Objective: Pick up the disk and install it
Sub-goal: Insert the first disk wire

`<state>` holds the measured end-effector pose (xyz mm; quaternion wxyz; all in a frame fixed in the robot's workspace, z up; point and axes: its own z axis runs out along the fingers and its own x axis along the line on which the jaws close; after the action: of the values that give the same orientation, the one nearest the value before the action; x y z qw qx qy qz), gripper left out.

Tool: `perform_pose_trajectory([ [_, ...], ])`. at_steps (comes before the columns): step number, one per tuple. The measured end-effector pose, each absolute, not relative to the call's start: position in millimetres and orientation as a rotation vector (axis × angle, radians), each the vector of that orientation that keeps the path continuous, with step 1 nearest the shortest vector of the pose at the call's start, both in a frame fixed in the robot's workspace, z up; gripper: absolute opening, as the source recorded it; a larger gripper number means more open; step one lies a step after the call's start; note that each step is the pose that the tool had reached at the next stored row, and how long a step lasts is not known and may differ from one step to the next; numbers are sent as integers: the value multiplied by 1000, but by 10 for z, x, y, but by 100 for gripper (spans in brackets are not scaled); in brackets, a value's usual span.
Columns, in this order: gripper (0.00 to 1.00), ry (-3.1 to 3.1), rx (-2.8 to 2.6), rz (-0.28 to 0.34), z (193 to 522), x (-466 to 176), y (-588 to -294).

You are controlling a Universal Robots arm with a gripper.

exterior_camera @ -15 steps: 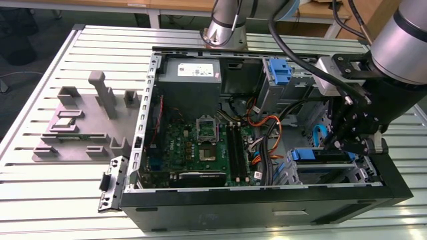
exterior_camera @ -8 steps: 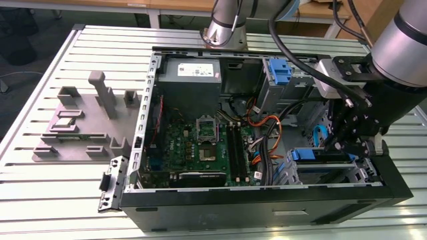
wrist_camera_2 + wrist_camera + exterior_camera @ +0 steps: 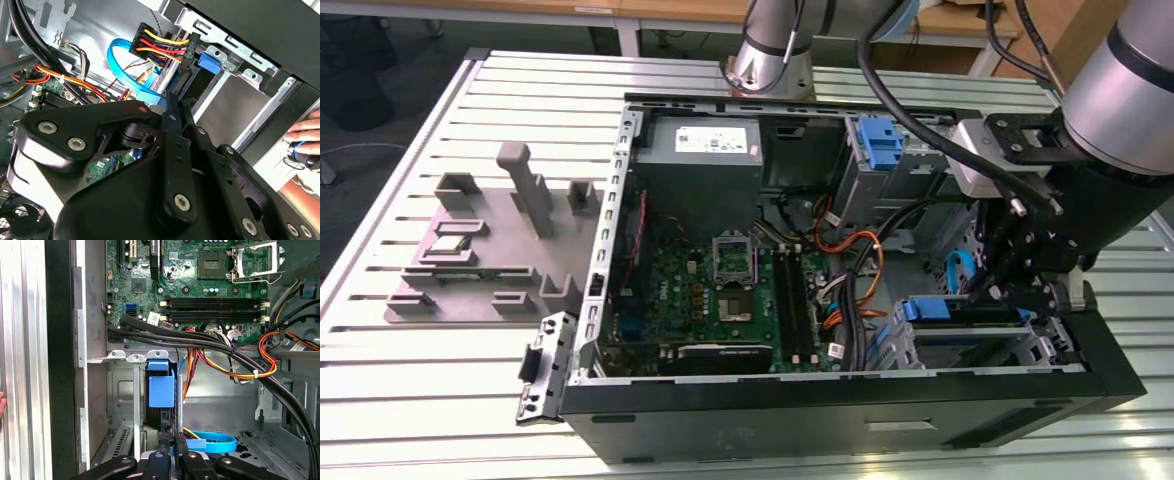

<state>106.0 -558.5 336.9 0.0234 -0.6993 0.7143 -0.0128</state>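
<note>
The gripper point(image 3: 167, 447) has its fingers pressed together on the disk point(image 3: 161, 390), which stands edgewise in the drive cage point(image 3: 125, 390).

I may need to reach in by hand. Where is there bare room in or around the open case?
Free: the slatted table beyond the grey fixture, and the strip in front of the case. Inside, the bare metal floor beside the disk is partly open. Crowded: around the gripper at the drive bay, with cables crossing above it.
</note>
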Motion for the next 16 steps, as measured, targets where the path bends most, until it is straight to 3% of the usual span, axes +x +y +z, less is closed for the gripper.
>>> perform_pose_trajectory([
  [16,16,2163,-2211,-39,3356,1051,-5600],
])
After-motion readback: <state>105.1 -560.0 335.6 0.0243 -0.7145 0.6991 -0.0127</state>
